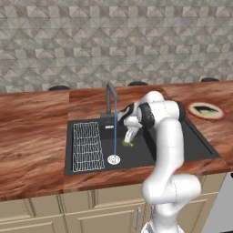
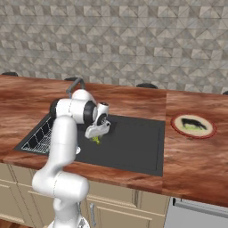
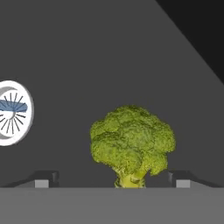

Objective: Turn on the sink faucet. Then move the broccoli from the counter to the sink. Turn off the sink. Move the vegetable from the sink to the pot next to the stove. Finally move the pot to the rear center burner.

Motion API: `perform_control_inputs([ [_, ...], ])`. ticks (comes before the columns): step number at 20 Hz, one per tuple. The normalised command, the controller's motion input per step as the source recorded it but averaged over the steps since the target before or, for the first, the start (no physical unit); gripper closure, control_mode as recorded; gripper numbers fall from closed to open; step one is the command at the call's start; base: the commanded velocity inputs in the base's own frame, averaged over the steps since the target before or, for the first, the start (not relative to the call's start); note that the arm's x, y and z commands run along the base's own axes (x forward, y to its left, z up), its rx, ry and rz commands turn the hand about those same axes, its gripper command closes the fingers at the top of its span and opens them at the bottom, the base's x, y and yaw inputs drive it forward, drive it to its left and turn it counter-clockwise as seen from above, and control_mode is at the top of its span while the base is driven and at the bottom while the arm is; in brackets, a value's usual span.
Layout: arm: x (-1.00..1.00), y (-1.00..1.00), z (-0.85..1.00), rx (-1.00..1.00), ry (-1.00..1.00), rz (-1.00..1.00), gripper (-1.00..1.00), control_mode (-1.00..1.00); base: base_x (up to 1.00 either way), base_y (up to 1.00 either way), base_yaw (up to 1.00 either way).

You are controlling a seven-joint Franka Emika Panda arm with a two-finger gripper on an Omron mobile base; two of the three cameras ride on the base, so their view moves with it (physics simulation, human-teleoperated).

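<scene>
The broccoli (image 3: 131, 144) lies on the dark sink floor (image 1: 182, 145), green head up in the hand view, its pale stem between my finger tips. My gripper (image 3: 113, 180) is open and low inside the basin, right over the broccoli (image 1: 128, 144) (image 2: 96, 140), with both tips set wide on either side and touching nothing. The dark faucet (image 1: 109, 98) stands at the back rim, and a thin blue stream of water (image 1: 115, 132) falls from its spout onto the round drain (image 1: 113, 159) (image 3: 11, 112), just left of my gripper (image 1: 129, 138) (image 2: 97, 132).
A wire dish rack (image 1: 86, 145) (image 2: 38, 138) takes up the left part of the sink (image 2: 133, 147). A red-rimmed plate (image 1: 206, 110) (image 2: 193, 125) with something dark and green on it sits on the wooden counter (image 1: 32, 132) to the right of the basin.
</scene>
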Motion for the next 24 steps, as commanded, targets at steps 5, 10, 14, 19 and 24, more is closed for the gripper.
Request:
perform_control_inputs([
  [5,-0.14,-0.05,0.54,0.0,0.0,0.0,-1.0,-1.0,0.0,0.0,0.0],
  [10,-0.13,-0.07,0.59,0.02,0.0,-0.02,-1.0,-1.0,0.0,0.0,0.0],
  [14,-0.21,-0.06,0.68,0.06,-0.04,-0.02,-1.0,-1.0,0.0,0.0,0.0],
  [19,-0.14,-0.17,0.52,0.11,-0.02,-0.01,-1.0,-1.0,0.0,0.0,0.0],
  [24,0.1,-0.36,0.05,0.25,0.02,-0.01,-1.0,-1.0,0.0,0.0,0.0],
])
